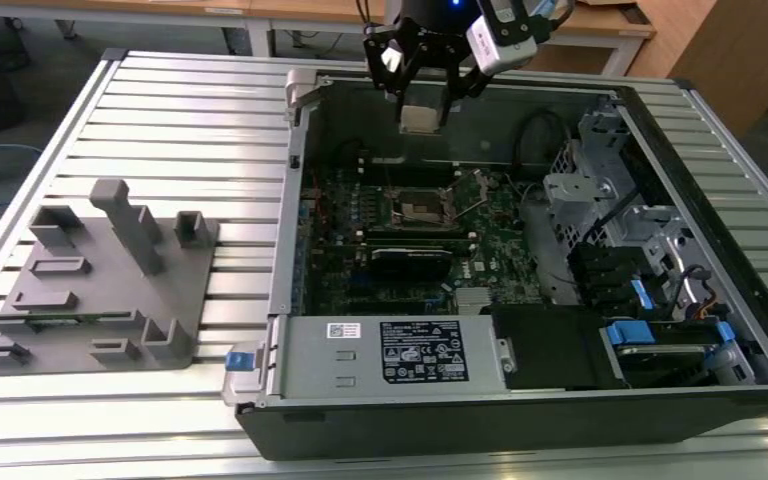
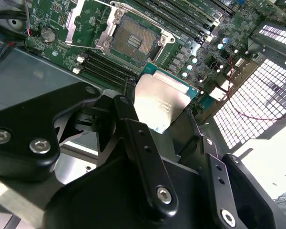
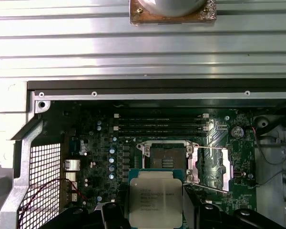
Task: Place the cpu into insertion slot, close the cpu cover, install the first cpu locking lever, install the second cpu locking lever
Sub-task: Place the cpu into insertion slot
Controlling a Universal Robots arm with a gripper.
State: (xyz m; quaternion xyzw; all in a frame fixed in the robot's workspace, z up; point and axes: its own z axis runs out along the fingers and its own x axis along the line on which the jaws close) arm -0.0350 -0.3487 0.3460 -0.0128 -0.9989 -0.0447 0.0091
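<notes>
one claw (image 1: 424,102), black, two-fingered, hanging over the open computer case (image 1: 291,215); its fingers (image 2: 133,138) are pinched on opposite edges of the processor chip. one processor chip (image 1: 419,120), small flat square with a pale silver face and a green rim, seen face-on between the fingers in both wrist views (image 3: 155,198) (image 2: 159,107); it is held in the air, clear of the board and not seated. one socket (image 3: 164,158), square, dark centre with a thin silver rim, lying bare on the green board (image 1: 491,250) below the chip; in the exterior view it sits (image 1: 424,205) roughly straight below the chip. one socket cover (image 3: 195,164), a thin silver plate, standing raised along one side of the socket, with a thin wire lever (image 3: 214,148) free beside it. four long narrow memory slots (image 3: 159,123), black, in a row just beyond the socket. one black card (image 1: 411,262) lying across the middle of the board. one grey box with a white label (image 1: 384,350) at the near end of the case in the exterior view. one silver drive cage (image 1: 598,190) at the exterior view's right. one ribbed metal table (image 1: 184,110) under everything. one grey block tray with upright pegs (image 1: 97,290) on the table, well apart from the case, at the exterior view's left.
</notes>
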